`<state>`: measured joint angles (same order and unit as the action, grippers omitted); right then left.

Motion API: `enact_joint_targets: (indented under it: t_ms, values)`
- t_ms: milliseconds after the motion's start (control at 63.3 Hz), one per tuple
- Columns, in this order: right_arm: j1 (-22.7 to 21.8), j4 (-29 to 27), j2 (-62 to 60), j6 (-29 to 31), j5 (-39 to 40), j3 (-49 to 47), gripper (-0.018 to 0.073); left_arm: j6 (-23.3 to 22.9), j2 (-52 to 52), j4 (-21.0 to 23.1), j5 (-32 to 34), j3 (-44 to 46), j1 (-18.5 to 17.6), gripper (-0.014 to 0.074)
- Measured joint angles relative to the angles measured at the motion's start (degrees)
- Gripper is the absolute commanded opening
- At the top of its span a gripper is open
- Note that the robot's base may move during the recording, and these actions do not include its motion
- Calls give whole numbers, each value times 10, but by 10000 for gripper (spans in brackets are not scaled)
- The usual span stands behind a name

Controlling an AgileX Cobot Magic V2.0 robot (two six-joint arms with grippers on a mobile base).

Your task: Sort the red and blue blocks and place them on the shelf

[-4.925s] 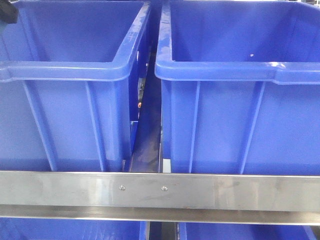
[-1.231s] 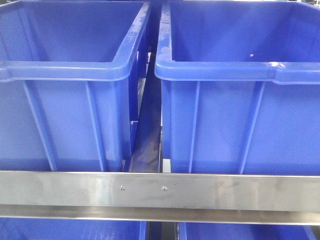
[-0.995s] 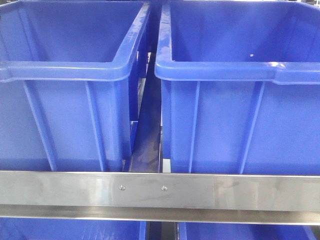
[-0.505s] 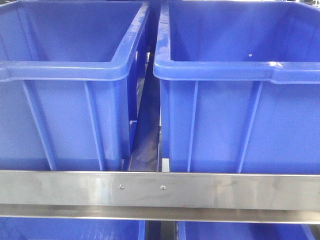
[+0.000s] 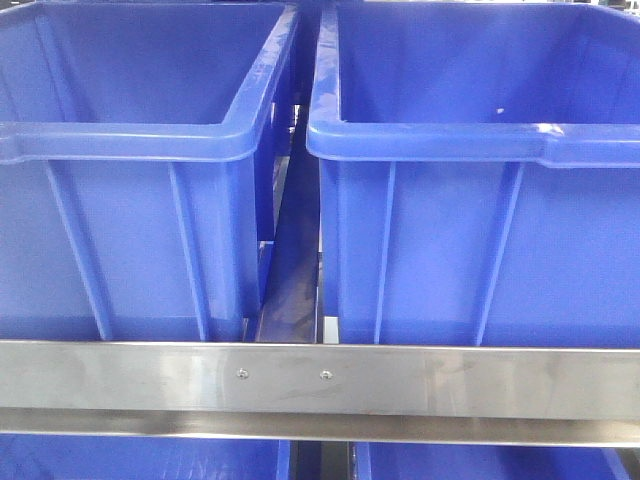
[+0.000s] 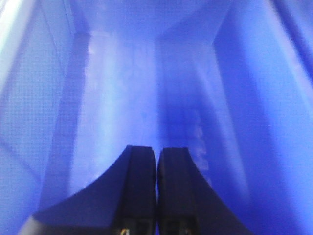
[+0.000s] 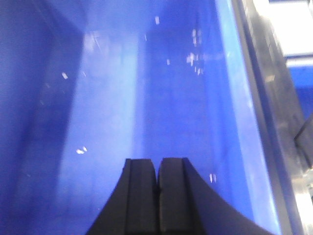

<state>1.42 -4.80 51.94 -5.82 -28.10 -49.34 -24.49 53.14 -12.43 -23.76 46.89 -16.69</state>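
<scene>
**Ana:** Two big dark-blue plastic bins fill the front view, side by side: the left bin (image 5: 140, 180) and the right bin (image 5: 480, 190), with a narrow gap between them. Both sit on the shelf (image 5: 320, 380), whose brushed-steel front rail runs level across the bottom of the view, its long axis going left to right.

**Ben:** And below the rail?

**Ana:** More blue plastic shows under it on both sides, cut off by the edge of the view. Two small screws (image 5: 284, 375) sit close together near the middle of the rail.

**Ben:** Where are the arms?

**Ana:** Neither shows in the front view. The left wrist camera looks down into a blue bin interior (image 6: 146, 88), with the left end effector (image 6: 156, 164) low in the view, its two dark fingers pressed together with nothing between them. The right wrist camera shows the right end effector (image 7: 157, 174) likewise closed on nothing, over a blue bin floor (image 7: 122, 98) speckled with small white flecks. A steel edge (image 7: 274, 98) runs along the right side of that view.

**Ben:** The red and blue blocks?

**Ana:** I cannot find either one in any view.
</scene>
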Motion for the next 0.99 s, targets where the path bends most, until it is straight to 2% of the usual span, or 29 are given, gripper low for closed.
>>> enact_joint_targets:
  t_ms: [521, 995]
  values:
    - [0, 0, -139, 0, 29, 176, 48, 0, -123, -1, -1, -124, 0, 124]
    - [0, 0, -152, 0, 29, 186, 48, 0, -129, -1, -3, -128, 0, 124]
